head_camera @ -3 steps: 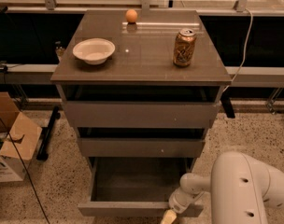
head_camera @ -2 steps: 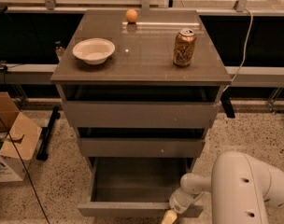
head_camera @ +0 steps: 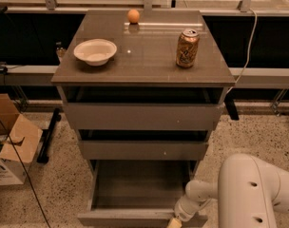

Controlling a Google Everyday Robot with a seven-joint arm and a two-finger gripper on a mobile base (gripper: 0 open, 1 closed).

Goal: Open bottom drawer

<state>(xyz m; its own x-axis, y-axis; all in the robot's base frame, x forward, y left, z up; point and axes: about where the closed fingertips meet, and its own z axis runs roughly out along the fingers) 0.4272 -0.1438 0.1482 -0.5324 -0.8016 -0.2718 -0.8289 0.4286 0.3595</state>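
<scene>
The bottom drawer (head_camera: 135, 186) of the grey-brown cabinet is pulled out, showing its bare grey box interior. Its flat front panel (head_camera: 125, 218) lies at the lower edge of the view. My gripper (head_camera: 174, 222) is at the right end of that front panel, at the very bottom of the picture, on a white arm (head_camera: 251, 194) that reaches in from the lower right. The top drawer front (head_camera: 142, 116) and the middle drawer front (head_camera: 143, 150) are closed above it.
On the cabinet top (head_camera: 144, 56) stand a white bowl (head_camera: 95, 51), an orange ball (head_camera: 133, 16) and a drink can (head_camera: 187, 48). A cardboard box (head_camera: 9, 141) sits on the speckled floor at left. A black bar (head_camera: 48, 134) lies beside the cabinet.
</scene>
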